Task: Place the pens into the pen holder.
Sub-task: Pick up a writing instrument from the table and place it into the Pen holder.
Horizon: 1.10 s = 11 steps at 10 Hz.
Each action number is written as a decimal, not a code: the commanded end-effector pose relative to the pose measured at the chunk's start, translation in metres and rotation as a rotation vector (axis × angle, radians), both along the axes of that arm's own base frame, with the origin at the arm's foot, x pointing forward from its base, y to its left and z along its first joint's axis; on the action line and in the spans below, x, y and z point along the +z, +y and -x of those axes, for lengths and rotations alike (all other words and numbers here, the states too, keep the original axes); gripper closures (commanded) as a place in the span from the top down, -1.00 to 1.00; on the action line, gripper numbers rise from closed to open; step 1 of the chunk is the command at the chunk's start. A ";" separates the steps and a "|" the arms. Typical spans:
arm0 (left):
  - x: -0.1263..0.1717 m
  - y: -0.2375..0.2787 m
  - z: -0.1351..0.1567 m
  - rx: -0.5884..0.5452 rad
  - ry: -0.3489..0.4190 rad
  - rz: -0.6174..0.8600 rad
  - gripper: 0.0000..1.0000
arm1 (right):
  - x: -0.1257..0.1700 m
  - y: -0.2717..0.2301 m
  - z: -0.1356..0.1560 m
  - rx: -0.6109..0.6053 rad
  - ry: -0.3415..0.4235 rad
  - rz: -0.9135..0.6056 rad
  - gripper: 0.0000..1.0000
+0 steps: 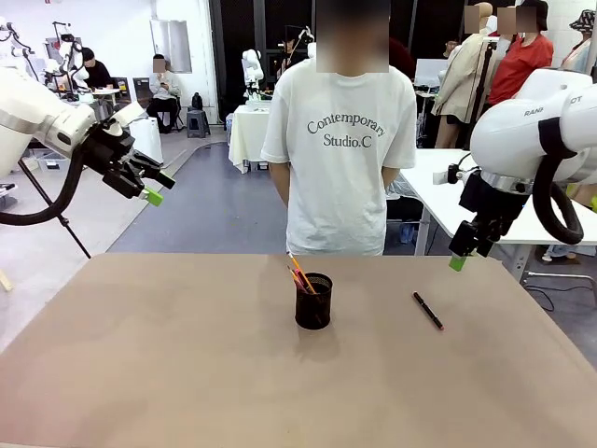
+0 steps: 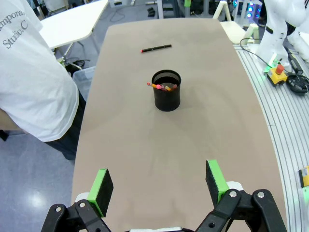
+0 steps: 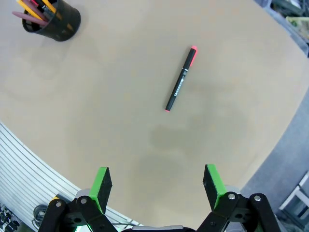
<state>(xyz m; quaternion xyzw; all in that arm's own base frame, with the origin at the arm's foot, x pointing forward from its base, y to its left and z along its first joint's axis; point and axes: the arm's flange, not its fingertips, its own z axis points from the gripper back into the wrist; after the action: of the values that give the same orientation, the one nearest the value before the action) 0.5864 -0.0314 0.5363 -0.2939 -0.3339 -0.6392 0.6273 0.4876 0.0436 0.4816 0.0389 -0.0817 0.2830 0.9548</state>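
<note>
Right of the pen holder [image 1: 313, 301], the flat black pen [image 1: 428, 311] could be rolled aside if the right gripper [image 3: 157, 181], spread empty like the left gripper [image 2: 159, 186], were lowered off-centre.

A person [image 1: 340, 159] in a white T-shirt stands at the far edge of the tan table [image 1: 140, 373].

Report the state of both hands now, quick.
Left hand: open, holding nothing.
Right hand: open, holding nothing; the thin black pen with red ends lies ungrasped ahead of it.
</note>
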 end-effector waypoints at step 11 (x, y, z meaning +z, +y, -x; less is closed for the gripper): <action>0.001 0.001 0.000 0.005 -0.002 0.002 1.00 | -0.096 0.098 -0.021 -0.118 0.068 0.117 1.00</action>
<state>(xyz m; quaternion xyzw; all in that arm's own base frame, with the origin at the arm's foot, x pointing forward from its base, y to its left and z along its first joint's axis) 0.5867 -0.0315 0.5363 -0.2939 -0.3339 -0.6393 0.6272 0.5025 0.1354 0.3916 0.0254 -0.0292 0.2451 0.9687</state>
